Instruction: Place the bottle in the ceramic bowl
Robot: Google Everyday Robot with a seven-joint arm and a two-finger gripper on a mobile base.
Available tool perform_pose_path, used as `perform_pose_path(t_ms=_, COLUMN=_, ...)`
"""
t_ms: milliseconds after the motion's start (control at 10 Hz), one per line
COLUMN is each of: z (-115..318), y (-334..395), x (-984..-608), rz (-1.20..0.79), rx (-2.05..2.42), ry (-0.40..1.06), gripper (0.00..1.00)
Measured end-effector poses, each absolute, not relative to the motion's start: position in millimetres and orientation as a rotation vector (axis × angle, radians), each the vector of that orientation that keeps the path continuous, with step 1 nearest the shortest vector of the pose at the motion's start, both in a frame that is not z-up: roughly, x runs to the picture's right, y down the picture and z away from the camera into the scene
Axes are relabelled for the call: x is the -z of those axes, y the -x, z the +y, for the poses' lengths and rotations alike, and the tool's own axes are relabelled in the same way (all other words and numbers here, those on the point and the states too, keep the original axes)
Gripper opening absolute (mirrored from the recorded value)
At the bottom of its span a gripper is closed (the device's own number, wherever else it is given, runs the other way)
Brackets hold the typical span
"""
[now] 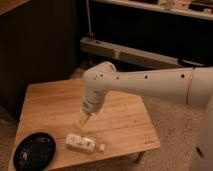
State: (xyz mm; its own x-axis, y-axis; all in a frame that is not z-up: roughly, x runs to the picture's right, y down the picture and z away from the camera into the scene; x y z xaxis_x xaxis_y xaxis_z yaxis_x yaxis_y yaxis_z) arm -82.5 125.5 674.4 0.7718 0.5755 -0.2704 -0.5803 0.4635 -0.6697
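The bottle [83,143] lies on its side near the front edge of the wooden table [45,102], cap pointing right. The black ceramic bowl [34,151] sits at the table's front left corner, a short gap to the left of the bottle. My gripper [83,119] points down from the white arm, hovering above the table just behind the bottle and apart from it. It holds nothing that I can see.
My white arm [150,82] reaches in from the right over the table's right half. A dark wall and a low metal rail [130,52] stand behind the table. Speckled floor lies to the right.
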Motion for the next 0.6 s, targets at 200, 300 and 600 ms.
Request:
perform_pose_path(t_ms=200, z=128, y=78, x=-674, rz=-0.028, rx=-0.608, ry=0.845, gripper=0.65)
perform_pose_path(t_ms=300, z=128, y=78, x=-673, rz=-0.048, rx=-0.563, ry=0.851, gripper=0.65)
perform_pose_path(t_ms=600, z=125, y=95, x=-666, rz=-0.11, rx=-0.538, ry=0.792, gripper=0.65)
